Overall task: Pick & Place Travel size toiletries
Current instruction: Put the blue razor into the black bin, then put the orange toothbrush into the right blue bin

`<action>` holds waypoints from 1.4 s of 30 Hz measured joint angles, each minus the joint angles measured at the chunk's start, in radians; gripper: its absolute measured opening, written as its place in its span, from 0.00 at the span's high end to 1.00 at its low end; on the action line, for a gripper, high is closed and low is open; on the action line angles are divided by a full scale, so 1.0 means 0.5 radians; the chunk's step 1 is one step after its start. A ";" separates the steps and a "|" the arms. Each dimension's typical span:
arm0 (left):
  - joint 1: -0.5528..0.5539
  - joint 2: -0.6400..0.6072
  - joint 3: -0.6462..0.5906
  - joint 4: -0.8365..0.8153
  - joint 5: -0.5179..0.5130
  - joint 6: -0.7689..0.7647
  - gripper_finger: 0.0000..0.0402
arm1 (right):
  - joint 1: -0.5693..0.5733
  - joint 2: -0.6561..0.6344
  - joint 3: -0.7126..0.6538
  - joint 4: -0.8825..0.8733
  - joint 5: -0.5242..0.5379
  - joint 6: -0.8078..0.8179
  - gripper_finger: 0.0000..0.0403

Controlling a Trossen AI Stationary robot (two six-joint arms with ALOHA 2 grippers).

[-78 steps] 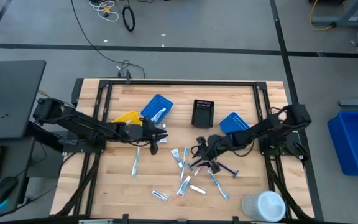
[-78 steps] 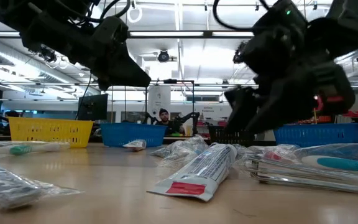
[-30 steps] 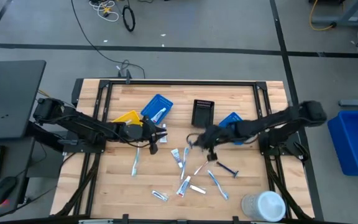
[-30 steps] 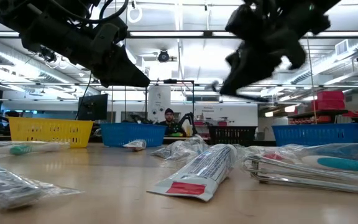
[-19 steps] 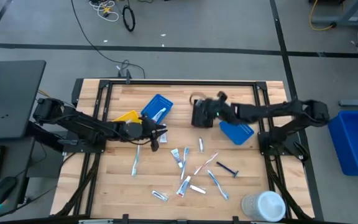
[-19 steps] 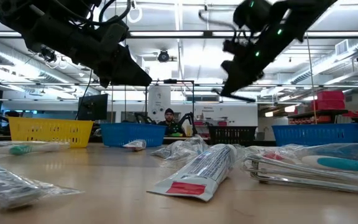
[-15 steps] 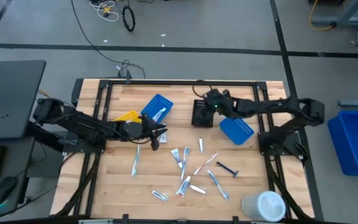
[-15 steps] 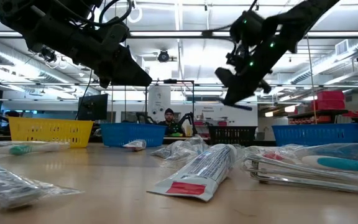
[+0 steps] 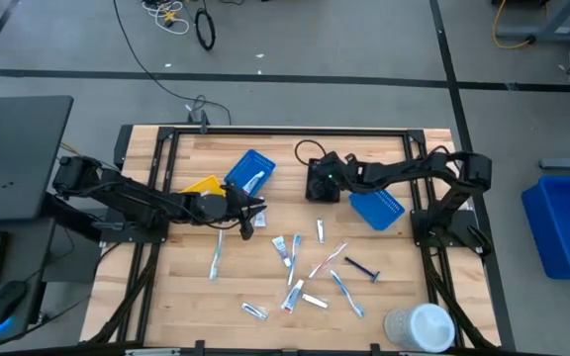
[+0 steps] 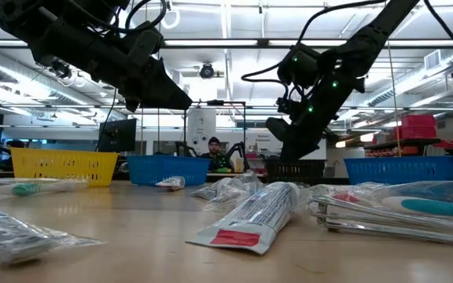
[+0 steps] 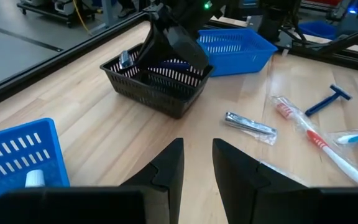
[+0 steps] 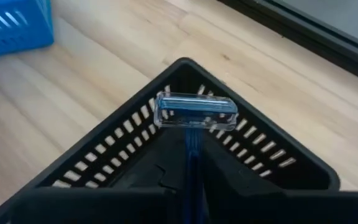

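Loose tubes (image 9: pixel 287 247) and brushes (image 9: pixel 346 291) are lying mid-worktop (image 9: pixel 196 297), awaiting sorting. Just behind them the left hand (image 9: pixel 249 218) is hovering, fingers apart and empty. Farther back, the right hand (image 9: pixel 323 179) is clenching a razor (image 12: pixel 194 114) over the black bin (image 9: pixel 323 181), head forward, apparently to drop it inside.

Three bins across the counter's (image 9: pixel 186 287) rear — yellow bin (image 9: pixel 203 187) far left, blue bin (image 9: pixel 249 171) beside it, black bin (image 9: pixel 322 180) centre. Second blue bin (image 9: pixel 375 204) right of black. Toiletries (image 9: pixel 305 267) scattered in front — lidded container (image 9: pixel 419 326) at front-right corner.
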 joint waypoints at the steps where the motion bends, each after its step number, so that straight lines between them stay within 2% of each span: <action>1: 0.000 0.000 0.000 0.000 0.000 0.001 0.77 | -0.006 0.000 0.000 0.002 -0.007 -0.018 0.87; 13: 0.000 0.000 0.000 0.000 -0.005 0.032 0.77 | 0.042 -0.016 0.000 0.100 -0.026 -0.389 0.64; 20: 0.000 0.000 0.008 0.006 0.001 0.133 0.77 | 0.072 -0.020 0.000 0.377 -0.025 -0.559 0.60; 25: 0.000 0.000 0.052 0.008 -0.009 0.334 0.77 | 0.072 -0.030 0.001 0.576 -0.025 -0.699 0.60; 29: 0.000 -0.001 0.112 0.007 -0.093 0.506 0.77 | 0.072 -0.040 0.002 0.763 -0.036 -0.855 0.59; 34: 0.051 -0.001 0.199 0.003 -0.147 0.582 0.77 | 0.071 -0.044 0.002 0.937 -0.278 -1.027 0.60; 38: 0.138 -0.001 0.246 -0.028 0.082 0.560 0.77 | 0.071 -0.044 0.002 0.937 -0.539 -1.209 0.60; 42: 0.265 -0.030 0.339 -0.221 0.344 0.558 0.77 | 0.070 -0.044 0.002 0.939 -0.830 -1.335 0.60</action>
